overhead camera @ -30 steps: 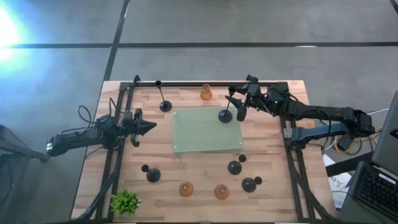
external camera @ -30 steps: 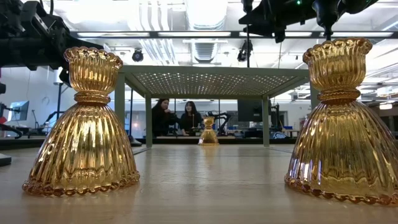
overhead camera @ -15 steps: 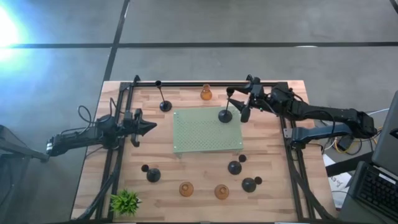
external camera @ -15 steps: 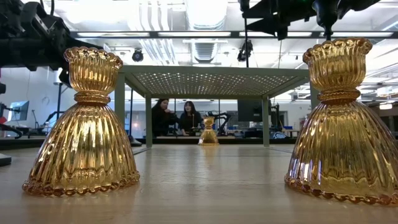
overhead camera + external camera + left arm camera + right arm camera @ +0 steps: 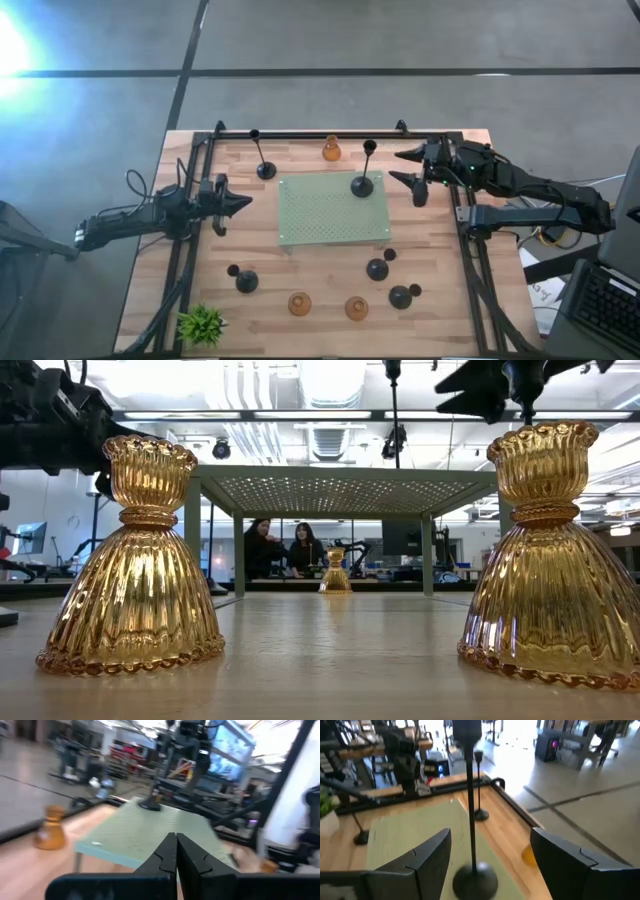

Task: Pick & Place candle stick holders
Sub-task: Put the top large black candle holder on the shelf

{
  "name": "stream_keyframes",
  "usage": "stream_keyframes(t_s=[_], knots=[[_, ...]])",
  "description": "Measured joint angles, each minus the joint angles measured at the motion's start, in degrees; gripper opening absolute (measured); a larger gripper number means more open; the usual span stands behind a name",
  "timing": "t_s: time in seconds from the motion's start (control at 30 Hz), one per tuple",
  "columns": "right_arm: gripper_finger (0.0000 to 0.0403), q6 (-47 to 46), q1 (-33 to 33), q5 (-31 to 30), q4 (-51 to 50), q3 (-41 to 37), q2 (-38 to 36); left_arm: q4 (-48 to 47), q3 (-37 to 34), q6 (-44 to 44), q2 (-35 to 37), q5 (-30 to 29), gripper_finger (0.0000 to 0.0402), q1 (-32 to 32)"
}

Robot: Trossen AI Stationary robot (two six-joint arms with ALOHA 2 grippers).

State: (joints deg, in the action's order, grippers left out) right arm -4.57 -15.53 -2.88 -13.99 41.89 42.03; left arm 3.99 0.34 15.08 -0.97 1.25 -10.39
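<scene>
My right gripper (image 5: 410, 172) hangs over the far right part of the tabletop (image 5: 440, 310), jaws released & spread wide, nothing between them. It sits just beside the green perforated platform (image 5: 330, 215), off its far right corner. The tall black holder (image 5: 364, 178) stands upright on that platform near the same corner, apart from my jaws; in the right wrist view its stem (image 5: 470, 810) rises between my two fingers (image 5: 427, 855) w/ gaps on both sides, not touched.

My left gripper (image 5: 243, 202) waits at the left side of the tabletop, jaws clenched tight on nothing, tips pointing toward the platform's left edge.

Other holders: a 2nd tall black one (image 5: 263, 162) upright on the wood beyond the platform's far left corner. One amber holder (image 5: 331, 151) by the far rail. Two amber ones (image 5: 299, 303) & (image 5: 356, 308) side by side near the front edge; the low view shows them big, both upright. Short black ones: one (image 5: 244, 280) front left, one (image 5: 378, 267) just in front of the platform, one (image 5: 402, 296) further front right.

Small green plant (image 5: 201, 324) at front left corner. Two people seated far behind in the low view (image 5: 280, 548).
</scene>
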Motion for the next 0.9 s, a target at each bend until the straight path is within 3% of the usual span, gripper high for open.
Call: stream_keyframes(t_s=[0.2,0.43,0.63,0.73,0.9], knots=[[0.0244,-0.4,0.0,0.0,-4.4,-1.1,-1.9,0.0,0.0,-5.7,-1.6,-11.8,0.0017,0.0],[0.0235,1.6,0.0,-0.1,-3.7,-1.5,0.3,3.0,0.0,-7.5,-6.8,-24.1,0.0106,0.0],[0.0237,1.6,0.0,-0.1,-3.1,-1.5,2.5,9.4,0.0,-10.3,-12.3,-27.4,0.0158,0.0],[0.0233,1.8,0.0,-0.4,-3.0,-1.5,2.8,12.5,0.0,-14.2,-15.7,-27.9,0.0164,0.0],[0.0225,1.8,0.0,-3.3,-3.2,-1.5,1.5,18.5,0.0,-15.2,-22.2,-36.0,0.0165,0.0]])
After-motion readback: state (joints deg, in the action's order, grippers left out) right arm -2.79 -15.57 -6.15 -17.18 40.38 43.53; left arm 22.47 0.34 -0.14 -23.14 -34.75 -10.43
